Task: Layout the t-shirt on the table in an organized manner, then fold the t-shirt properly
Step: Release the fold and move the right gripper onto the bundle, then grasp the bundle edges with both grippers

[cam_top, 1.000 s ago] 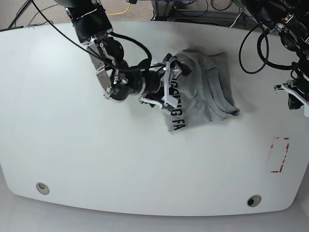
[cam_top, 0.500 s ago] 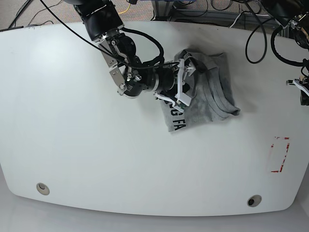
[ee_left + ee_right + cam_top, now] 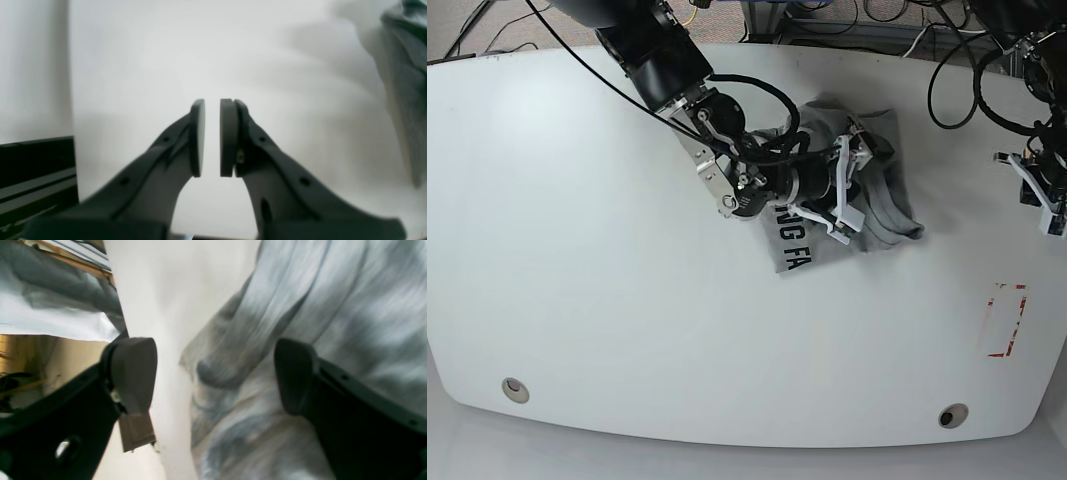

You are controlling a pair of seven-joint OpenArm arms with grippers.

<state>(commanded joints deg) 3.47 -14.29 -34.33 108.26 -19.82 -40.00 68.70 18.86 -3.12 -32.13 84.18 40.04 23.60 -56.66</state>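
The grey t-shirt lies crumpled in a heap on the white table, back right of centre, with black lettering showing on its front-left flap. My right gripper hovers over the heap's middle, open wide. In the right wrist view its fingers straddle a raised fold of the t-shirt without pinching it. My left gripper hangs at the table's right edge, away from the cloth. In the left wrist view its pads stand almost together with nothing between them, and the t-shirt shows at the far right.
A red tape rectangle marks the table's right front. Two small round holes sit near the front edge. Cables trail over the back right corner. A dark box shows beyond the table edge.
My right arm has reached further right, carrying its open gripper from the shirt's left edge to over the heap's middle. The shirt has barely shifted. The left gripper has moved only slightly.
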